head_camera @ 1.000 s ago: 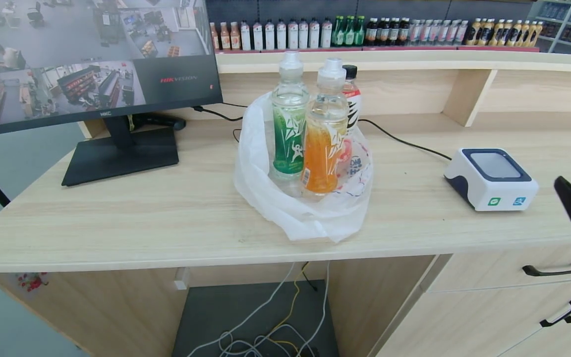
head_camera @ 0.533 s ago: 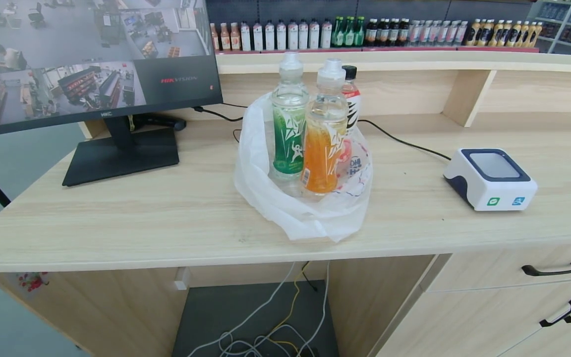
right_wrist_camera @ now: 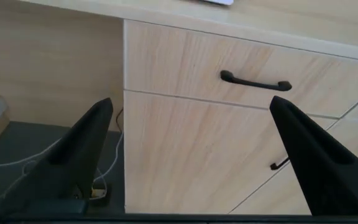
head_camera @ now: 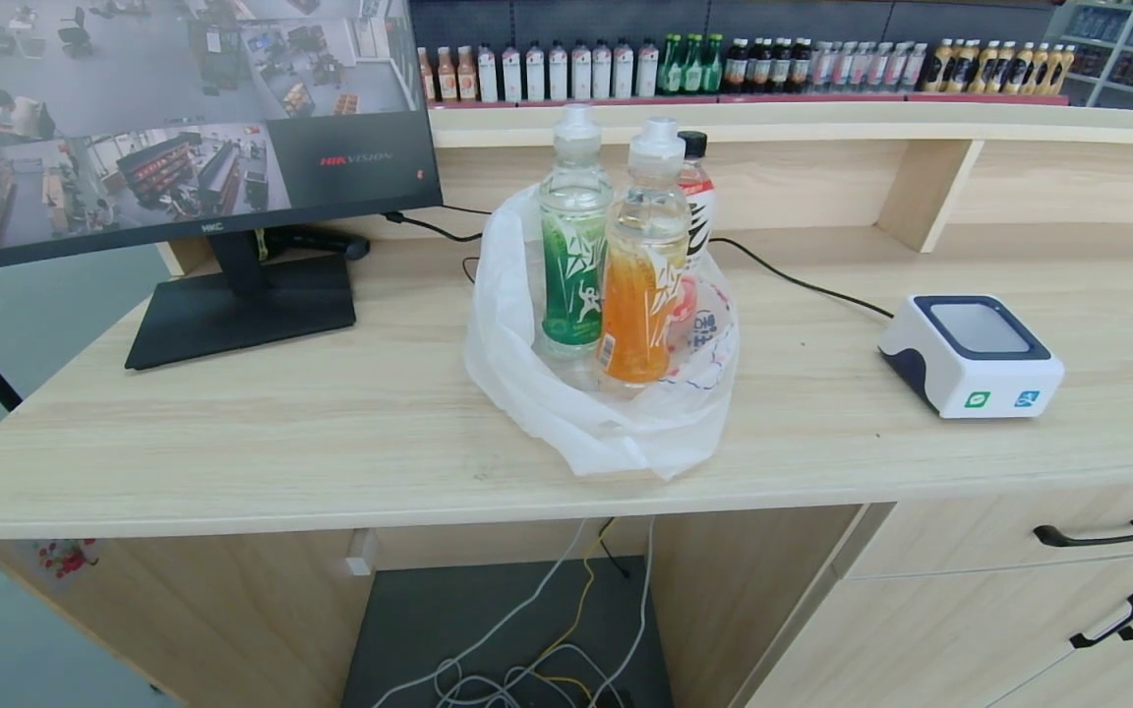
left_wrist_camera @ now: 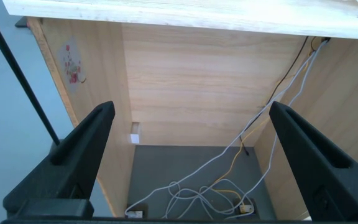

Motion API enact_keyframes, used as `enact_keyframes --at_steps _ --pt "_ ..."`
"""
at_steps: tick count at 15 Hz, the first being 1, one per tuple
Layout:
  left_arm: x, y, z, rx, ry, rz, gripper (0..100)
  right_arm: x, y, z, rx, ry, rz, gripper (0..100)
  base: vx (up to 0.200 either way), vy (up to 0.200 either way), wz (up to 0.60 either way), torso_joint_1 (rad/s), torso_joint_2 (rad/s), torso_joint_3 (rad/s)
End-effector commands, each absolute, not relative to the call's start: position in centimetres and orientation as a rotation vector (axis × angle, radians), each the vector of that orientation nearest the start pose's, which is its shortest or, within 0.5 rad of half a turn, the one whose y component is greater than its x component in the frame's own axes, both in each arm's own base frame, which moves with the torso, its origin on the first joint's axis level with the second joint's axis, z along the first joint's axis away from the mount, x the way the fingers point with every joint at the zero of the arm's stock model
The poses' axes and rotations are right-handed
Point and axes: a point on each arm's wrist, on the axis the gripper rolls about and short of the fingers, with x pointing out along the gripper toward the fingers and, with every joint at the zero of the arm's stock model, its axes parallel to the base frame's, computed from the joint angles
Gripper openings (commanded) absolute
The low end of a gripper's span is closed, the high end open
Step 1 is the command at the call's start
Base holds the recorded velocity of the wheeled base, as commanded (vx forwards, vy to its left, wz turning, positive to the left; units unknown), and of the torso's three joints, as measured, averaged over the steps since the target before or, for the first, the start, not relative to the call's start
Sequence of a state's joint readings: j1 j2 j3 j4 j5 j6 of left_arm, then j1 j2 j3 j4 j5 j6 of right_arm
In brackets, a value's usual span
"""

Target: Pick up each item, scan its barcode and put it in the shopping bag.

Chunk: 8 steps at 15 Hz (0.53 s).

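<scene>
A white plastic shopping bag (head_camera: 527,393) lies open on the wooden counter (head_camera: 330,423). Standing in it are a green-labelled bottle (head_camera: 575,246), an orange drink bottle (head_camera: 641,265) and, behind them, a dark-capped bottle (head_camera: 696,197). The white barcode scanner (head_camera: 970,356) sits to the right of the bag. My left gripper (left_wrist_camera: 188,155) hangs open below the counter edge, facing the knee space and its cables. My right gripper (right_wrist_camera: 191,155) is open too, low in front of the drawer fronts, holding nothing.
A monitor (head_camera: 173,118) on a black stand (head_camera: 242,310) fills the counter's left. A black cable (head_camera: 803,283) runs from the scanner toward the back. Drawers with black handles (head_camera: 1098,536) lie below on the right, loose cables (head_camera: 527,649) under the counter, and bottle shelves (head_camera: 744,64) behind.
The right gripper, seen at the head view's right edge a second ago, has dropped out of that view. The bag, bottles and scanner have stayed put.
</scene>
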State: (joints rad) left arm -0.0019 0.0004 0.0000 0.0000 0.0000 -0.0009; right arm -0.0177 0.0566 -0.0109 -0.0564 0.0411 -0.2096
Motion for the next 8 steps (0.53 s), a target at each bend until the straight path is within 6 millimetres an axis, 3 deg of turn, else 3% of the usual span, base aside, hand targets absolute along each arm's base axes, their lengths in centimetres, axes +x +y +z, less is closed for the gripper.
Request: enact_keyframes --at_steps 1,8 --pt "-2.28 0.00 7.55 -0.002 0.000 -0.002 100 -2.32 0.10 8.10 -0.199 -0.048 0.037 100 0.000 0.000 0.00 0.000 0.00 0.000" --pt "-2.28 0.00 7.55 -0.002 0.000 -0.002 100 -2.26 -0.01 7.60 -0.055 0.003 -0.003 100 0.000 0.000 0.00 0.000 0.00 0.000"
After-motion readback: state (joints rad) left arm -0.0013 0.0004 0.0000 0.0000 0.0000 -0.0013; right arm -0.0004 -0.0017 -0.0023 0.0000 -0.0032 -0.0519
